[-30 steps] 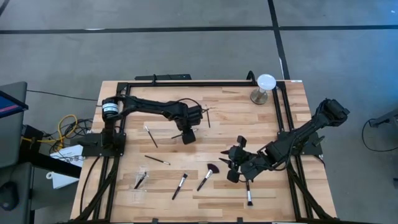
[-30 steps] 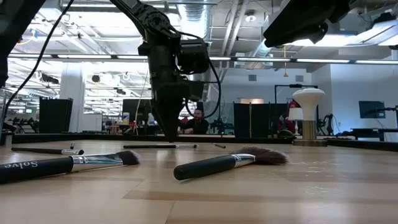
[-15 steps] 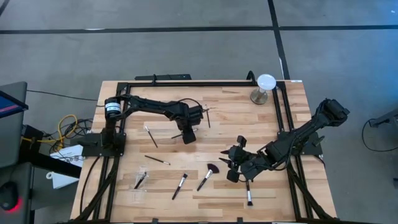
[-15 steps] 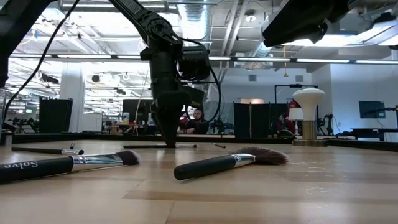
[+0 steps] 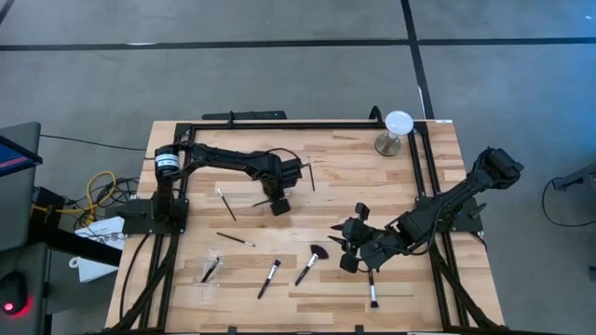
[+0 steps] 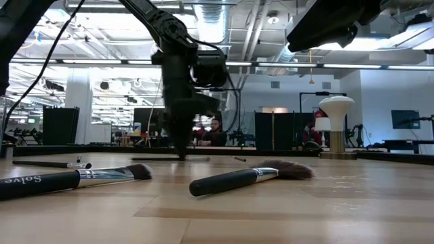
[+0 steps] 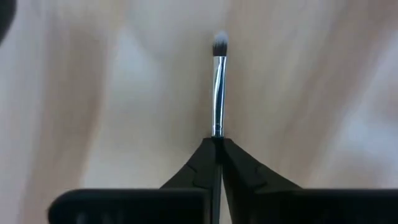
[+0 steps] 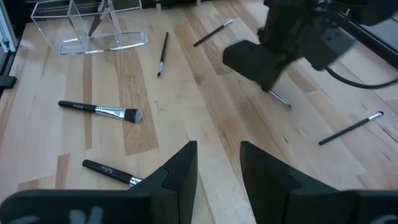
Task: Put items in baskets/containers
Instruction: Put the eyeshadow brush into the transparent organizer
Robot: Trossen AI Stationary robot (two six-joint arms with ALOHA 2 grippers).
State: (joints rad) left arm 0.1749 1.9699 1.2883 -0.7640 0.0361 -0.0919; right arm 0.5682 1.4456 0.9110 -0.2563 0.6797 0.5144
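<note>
My left gripper (image 5: pixel 278 206) points down at the table's middle, shut on a thin dark brush (image 7: pixel 218 81) with a silver ferrule and a small pale tip. My right gripper (image 8: pixel 217 171) hovers open farther right (image 5: pixel 346 247), with nothing between its fingers. Other brushes lie flat on the wood: one (image 5: pixel 225 202) left of my left gripper, one (image 5: pixel 236 239) nearer, a flat-headed one (image 5: pixel 269 277), a fan-headed one (image 5: pixel 311 264) and one (image 5: pixel 372 288) near the front. The clear tray (image 8: pixel 93 28) stands at the front left (image 5: pixel 209 276), with a brush (image 5: pixel 210 269) in it. My left gripper pinches the brush's dark handle just behind the silver ferrule (image 7: pixel 217 132) between its two fingers. The fingers come from above, pointing down, and lie across the brush. The brush lies level at the table's surface (image 6: pixel 166 159); whether it is lifted clear I cannot tell.
A round white disc on a metal stand (image 5: pixel 397 130) stands at the far right. A black metal frame (image 5: pixel 279 125) runs along the table's far and side edges. A short thin brush (image 5: pixel 310 174) lies beyond my left gripper. Bare wood lies between the two grippers.
My left gripper has shut its fingers on the thin brush and has sunk slightly toward the table. The brush has stayed where it lay.
</note>
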